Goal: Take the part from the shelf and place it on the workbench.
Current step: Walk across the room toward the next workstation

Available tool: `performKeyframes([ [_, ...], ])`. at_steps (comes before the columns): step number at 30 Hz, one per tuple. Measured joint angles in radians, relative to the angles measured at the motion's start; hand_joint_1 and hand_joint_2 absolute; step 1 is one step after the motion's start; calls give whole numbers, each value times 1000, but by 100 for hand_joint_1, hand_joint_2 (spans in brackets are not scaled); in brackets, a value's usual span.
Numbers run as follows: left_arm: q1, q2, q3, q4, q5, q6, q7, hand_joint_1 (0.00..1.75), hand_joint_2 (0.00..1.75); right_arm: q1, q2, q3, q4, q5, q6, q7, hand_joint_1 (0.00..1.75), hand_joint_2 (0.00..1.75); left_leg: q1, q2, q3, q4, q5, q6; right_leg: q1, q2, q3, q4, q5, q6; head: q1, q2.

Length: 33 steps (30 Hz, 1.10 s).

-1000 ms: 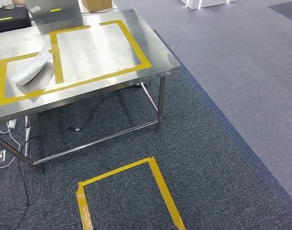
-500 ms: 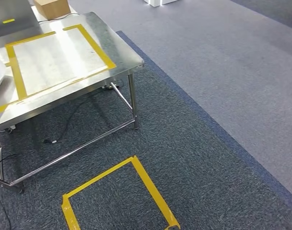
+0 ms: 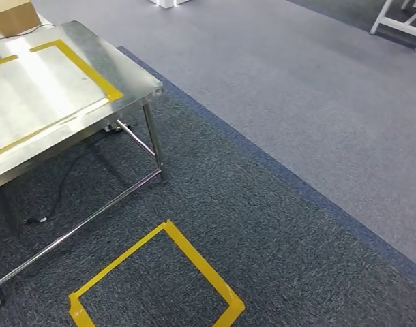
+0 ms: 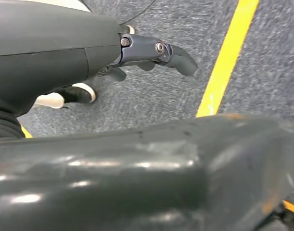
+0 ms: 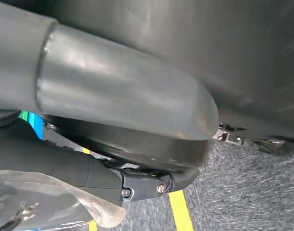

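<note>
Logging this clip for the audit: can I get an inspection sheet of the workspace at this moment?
Surface: steel workbench, bare inside its yellow tape outline as far as it shows.
Job's things: nothing seen.
Clutter: cardboard box at the workbench's far corner.
Hands: left hand hangs over the carpet, fingers apart, holding nothing; right hand has translucent film beside it, grip unclear.
Cables: black cable on the floor under the workbench.
Surroundings: dark carpet with a yellow tape square; white frame far off.

One steel workbench (image 3: 139, 92), one cardboard box (image 3: 10, 17), two yellow tape outlines (image 3: 196, 259)
</note>
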Motion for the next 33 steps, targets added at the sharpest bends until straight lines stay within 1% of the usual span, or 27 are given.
performKeyframes([
  [1, -1, 0, 4, 0, 5, 2, -2, 0, 0, 0, 0, 0, 0, 1, -1, 0, 0, 0, -3, 7, 1, 2, -1, -5, 2, -11, 21, -37, 7, -7, -1, 0],
  [2, -1, 0, 7, 0, 7, 3, -2, 0, 0, 0, 0, 0, 0, 3, -1, 0, 0, 0, -5, 15, 1, 3, -2, -11, 5, -14, 26, -49, 6, -15, -2, 0],
  [4, -3, 0, 11, 0, 9, 3, -1, 0, 0, 1, 0, 0, 0, 7, 1, 2, 0, 0, -3, 26, 3, 4, -3, -23, 6, 8, 20, -50, 12, -31, -3, 0],
  [5, -3, -1, 12, 0, 8, 3, 0, 0, 0, 2, 0, 0, 0, 9, 2, 4, 0, 0, -1, 15, 1, 11, -11, -29, 5, 18, 19, -52, 16, -38, -4, 0],
  [6, -4, -1, 14, 0, 6, 2, 0, 0, 0, 1, 1, 0, 0, 10, 4, 7, 0, 0, 1, -6, -8, 36, -32, -34, 3, 28, 18, -54, 19, -45, -7, 0],
  [8, -3, -2, 16, 0, 2, -1, 5, 0, 0, 1, 1, 0, 0, 14, 6, 12, 0, 0, 4, -62, -52, 149, -100, -38, 3, 50, 17, -55, 25, -55, -14, 0],
  [9, -2, -1, 17, 0, 0, -3, 10, 0, 0, 0, 1, 0, 0, 17, 7, 14, 0, 0, 4, -77, -82, 220, -132, -37, 4, 63, 15, -55, 27, -58, -15, 0],
  [10, -1, 0, 18, 0, -1, -4, 17, 0, 0, 0, 1, 0, 0, 20, 8, 13, 0, 0, 4, -84, -106, 275, -149, -36, 6, 78, 14, -54, 29, -59, -16, 0],
  [11, 1, 0, 20, 0, -1, -4, 22, 0, 0, 1, 1, 0, 0, 23, 9, 11, 0, 0, 3, -87, -116, 296, -146, -34, 8, 94, 13, -53, 29, -60, -16, 0],
  [12, 2, 1, 22, 0, -1, -3, 25, 0, 0, 1, 1, 0, 0, 25, 10, 9, 0, 0, 3, -90, -109, 276, -122, -31, 9, 111, 13, -51, 30, -60, -16, 0],
  [13, 2, 2, 24, 0, -1, -2, 26, 0, 0, 1, 1, 0, 0, 27, 11, 6, 0, 0, 3, -99, -86, 222, -84, -26, 10, 126, 13, -49, 30, -60, -16, 0],
  [15, 2, 3, 27, 0, 0, 7, 22, 0, 0, 0, 2, 0, 0, 30, 13, 5, 0, 0, 6, -158, -33, 90, -21, -16, 11, 154, 7, -41, 30, -56, -16, 0],
  [17, 2, 3, 33, 1, 2, 22, 14, 0, 0, -2, 2, 1, 0, 34, 12, 9, 0, 0, 7, -205, -13, 30, -6, -12, 7, 179, -6, -34, 33, -45, -16, 0],
  [18, 2, 4, 37, 1, 6, 28, 11, 0, 0, -2, 3, 1, 0, 36, 11, 11, 0, 0, 6, -202, -14, 25, -6, -12, 6, 192, -13, -33, 37, -37, -16, 0],
  [19, 2, 4, 43, 1, 11, 35, 7, 0, 0, -1, 2, 1, 0, 37, 9, 12, 0, 0, 6, -187, -15, 24, -4, -9, 3, 204, -21, -33, 40, -30, -16, 0],
  [20, 1, 4, 48, 1, 19, 41, 4, 0, 0, -1, 2, 1, 0, 38, 4, 12, 0, 0, 7, -173, -14, 19, -1, -5, 3, 196, -29, -29, 38, -25, -15, 0],
  [22, -1, 4, 66, 1, 50, 57, -6, 0, 0, -2, 2, 1, 0, 34, -11, 7, 0, 0, 10, -139, -13, 11, 5, 5, 6, 137, -64, 27, 1, -16, -8, 0],
  [23, -1, 4, 79, 1, 80, 66, -11, 0, 0, -2, 2, 1, 0, 31, -19, 2, 0, 0, 8, -122, -13, 11, 5, 8, 7, 98, -92, 84, -32, -12, -5, 0],
  [24, 0, 3, 101, 1, 123, 75, -20, 0, 0, -3, 2, 1, 0, 27, -26, -3, 0, 0, 7, -104, -15, 11, 5, 10, 5, 75, -125, 154, -68, -7, -1, 0],
  [25, 1, 3, 128, 1, 168, 83, -28, 0, 0, -3, 2, 0, 0, 25, -30, -7, 0, 0, 6, -84, -16, 11, 5, 10, 3, 65, -154, 216, -93, -3, -1, 0],
  [26, 1, 3, 158, 1, 202, 92, -36, 0, 0, -3, 2, 0, 0, 24, -33, -8, 0, 0, 6, -66, -16, 11, 4, 9, 0, 60, -168, 250, -101, 1, -1, 0],
  [27, 0, 4, 185, 1, 222, 99, -40, 0, 0, -3, 2, 0, 0, 23, -36, -6, 0, 0, 6, -48, -17, 11, 4, 9, -2, 55, -162, 249, -92, 3, -1, 0],
  [28, -1, 4, 204, 1, 226, 104, -41, 0, 0, -2, 2, 0, 0, 22, -39, -3, 0, 0, 6, -35, -16, 12, 3, 7, -4, 49, -134, 206, -67, 5, -1, 0],
  [29, -3, 4, 217, 1, 221, 106, -40, 0, 0, -2, 1, 0, -1, 19, -43, -2, 0, 0, 6, -24, -15, 12, 2, 5, -6, 33, -88, 131, -35, 5, -1, 0],
  [31, -6, 5, 233, 1, 212, 106, -37, 0, 0, -2, 0, -1, -1, 10, -53, -4, 0, 0, 2, -6, -10, 13, -3, -5, -3, -8, -9, 3, 1, -4, -2, 0],
  [32, -7, 6, 240, 1, 209, 105, -33, 0, 0, -2, 0, -2, -1, 4, -59, -7, 0, 0, 0, 1, -8, 14, -4, -12, -1, -21, 11, -30, 7, -11, -3, 0],
  [33, -8, 8, 247, 1, 208, 105, -27, 0, 0, -2, 0, -5, -1, -5, -64, -9, 0, 0, -1, 9, -5, 14, -5, -18, 3, -20, 11, -34, 5, -18, -4, 0],
])
